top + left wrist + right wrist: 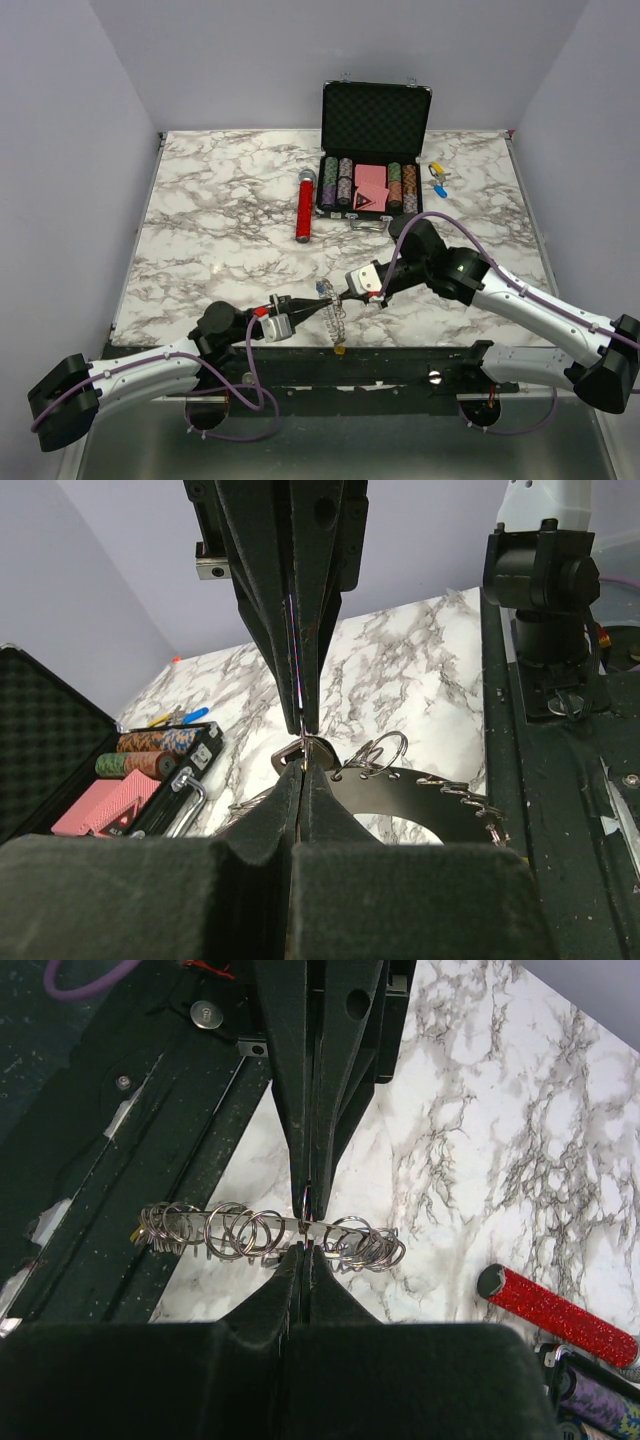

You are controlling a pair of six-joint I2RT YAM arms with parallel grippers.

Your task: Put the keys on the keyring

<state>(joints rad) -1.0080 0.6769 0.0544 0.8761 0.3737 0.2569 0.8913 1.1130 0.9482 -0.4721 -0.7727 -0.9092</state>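
Observation:
The keyring (338, 322) hangs on edge between both grippers near the table's front edge, with a yellow tag (340, 349) at its bottom. In the right wrist view it is a thin metal band (250, 1222) carrying several small split rings. In the left wrist view it is a dark flat ring (420, 788). My left gripper (327, 305) is shut on the ring's edge. My right gripper (346, 293) is shut on the keyring's band (308, 1243), tip to tip with the left one.
A red glitter cylinder (304, 207) lies mid-table. The open black case of poker chips (372, 150) stands behind it. Small yellow and blue tagged pieces (437, 177) lie right of the case. The black base rail (400, 362) runs just below the keyring.

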